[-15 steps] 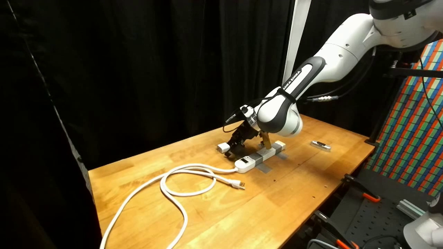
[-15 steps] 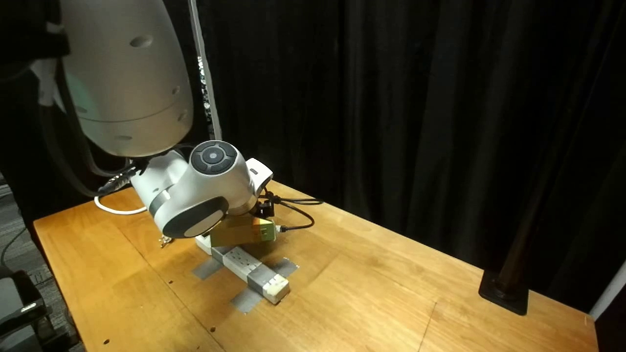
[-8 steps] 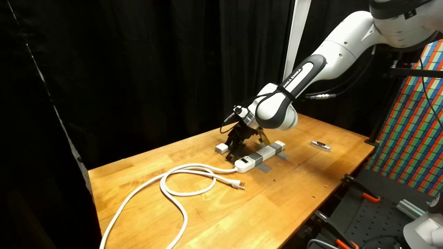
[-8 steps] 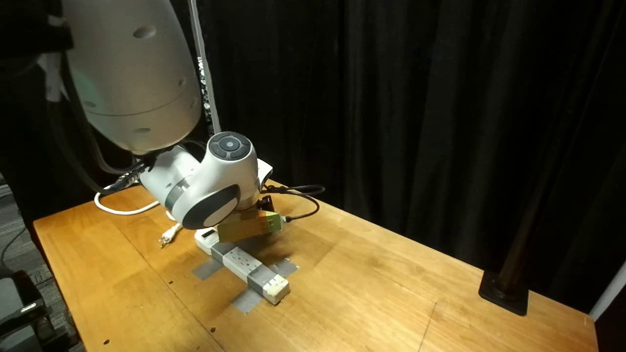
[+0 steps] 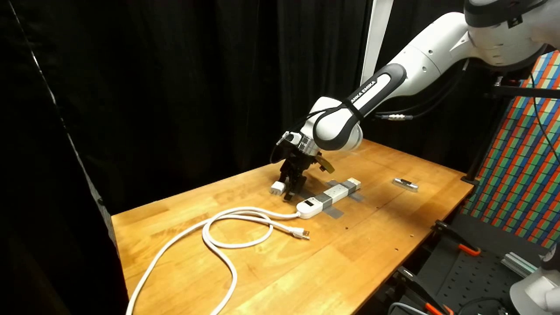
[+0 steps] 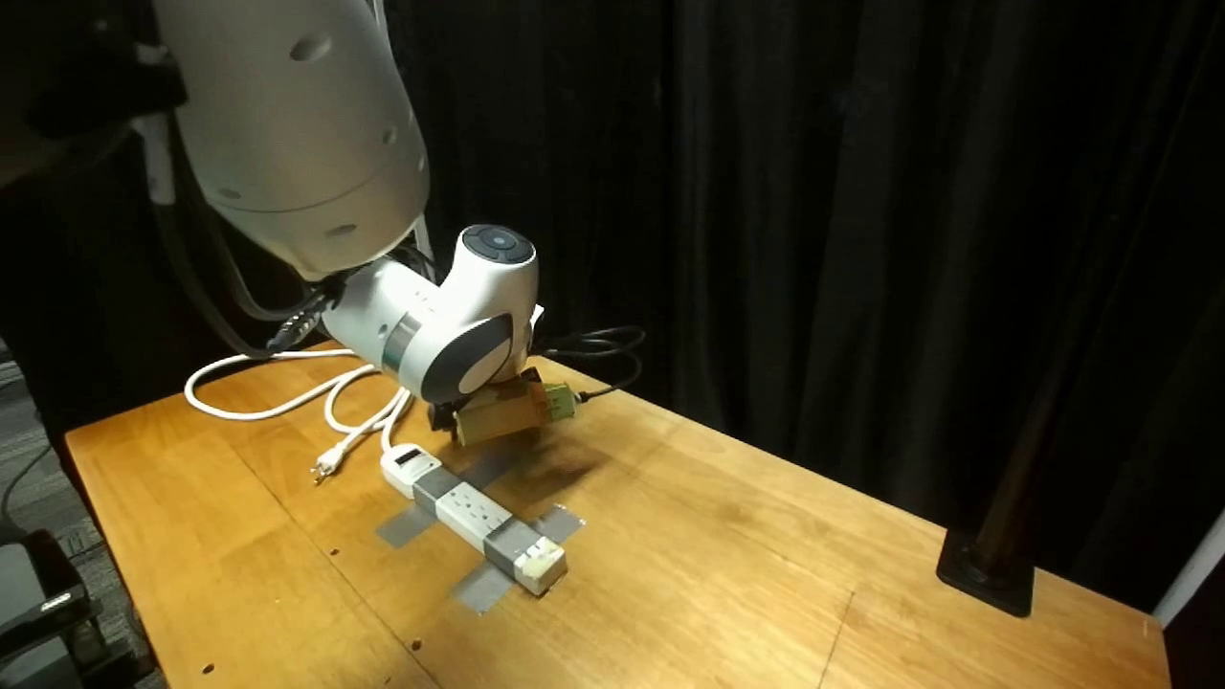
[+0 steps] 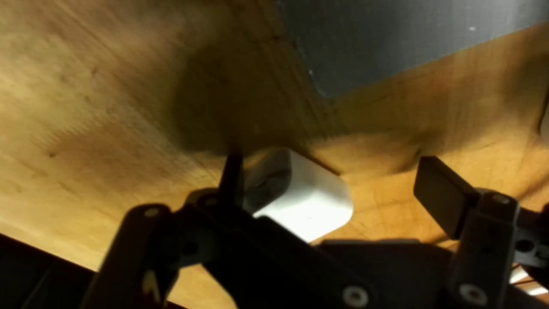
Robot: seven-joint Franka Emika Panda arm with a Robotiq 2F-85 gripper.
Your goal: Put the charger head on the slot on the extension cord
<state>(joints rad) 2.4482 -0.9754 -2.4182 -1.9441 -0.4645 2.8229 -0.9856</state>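
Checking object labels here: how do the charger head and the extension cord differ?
The charger head is a small block; the extension cord is a long strip trailing cable. Grey tape crosses the extension cord, while none shows on the charger head. Both are mainly white.

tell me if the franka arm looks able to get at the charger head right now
Probably yes: in the wrist view the hand is open, its fingers seem to straddle the charger head, and nothing else shows between them.

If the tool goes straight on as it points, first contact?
Probably the table: in the wrist view, the tool is open with the charger between its fingers. One might clip the charger first; depth is unclear.
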